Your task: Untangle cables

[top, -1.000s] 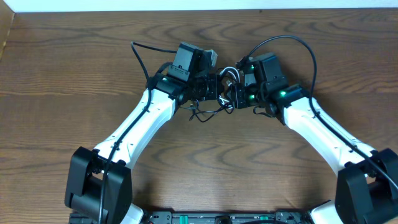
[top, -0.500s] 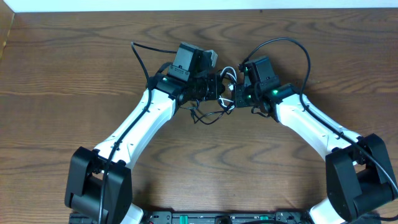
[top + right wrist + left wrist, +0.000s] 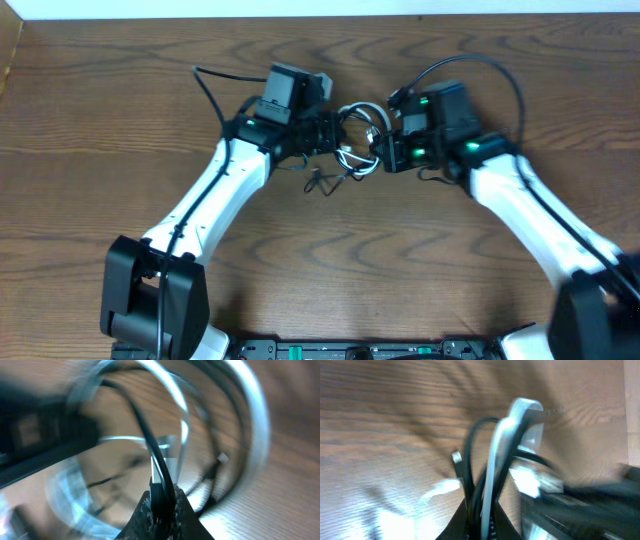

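The black cable [image 3: 322, 180] and the white cable [image 3: 352, 158] hang tangled between my two grippers above the wooden table. My left gripper [image 3: 333, 135] is shut on both cords; in the left wrist view the white cord [image 3: 492, 460] and black cord [image 3: 470, 460] rise from its jaws [image 3: 481, 520]. My right gripper [image 3: 382, 150] is shut on the black cable [image 3: 150, 445], next to a white strand, with white loops [image 3: 252, 425] curving around it. A black end hangs in the air below the left gripper.
The brown wooden table [image 3: 320, 270] spreads all round. Thicker black arm wires arch over each wrist [image 3: 215, 95] [image 3: 470, 62]. A pale wall edge [image 3: 300, 8] runs along the back.
The left gripper has drawn slightly leftward and the right one has risen a little. The cable loops between them have stretched and spread wider.
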